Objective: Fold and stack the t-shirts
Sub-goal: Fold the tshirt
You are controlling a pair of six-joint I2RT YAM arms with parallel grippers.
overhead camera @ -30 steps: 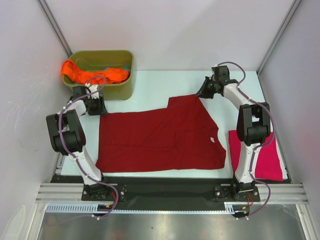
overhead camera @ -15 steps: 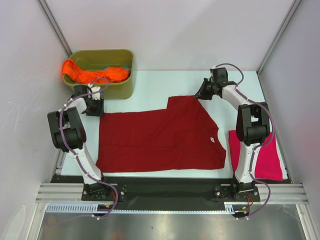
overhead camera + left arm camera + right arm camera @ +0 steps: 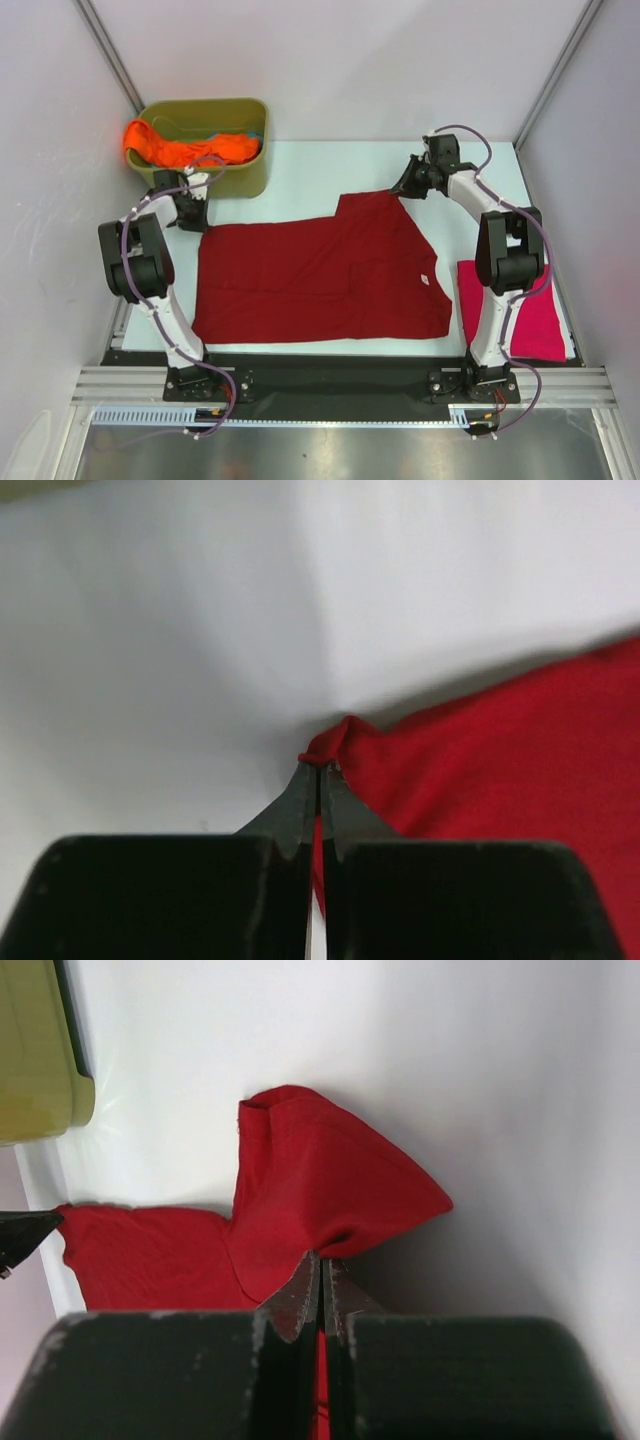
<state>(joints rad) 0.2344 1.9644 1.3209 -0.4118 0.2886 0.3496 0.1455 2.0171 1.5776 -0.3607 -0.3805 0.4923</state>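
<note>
The dark red t-shirt (image 3: 320,270) lies flat on the bench (image 3: 320,170), spread between and in front of my left hand (image 3: 318,770) and right hand (image 3: 321,1263), each clamped tight on a far corner; I'd lift both evenly, keeping that edge taut.

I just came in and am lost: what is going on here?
Two robot arms are handling the dark red t-shirt, spread on the table. The left gripper is shut on its far left corner, the right gripper on its far right edge. A pink t-shirt lies folded at the near right; an orange t-shirt hangs over the green tub.
</note>
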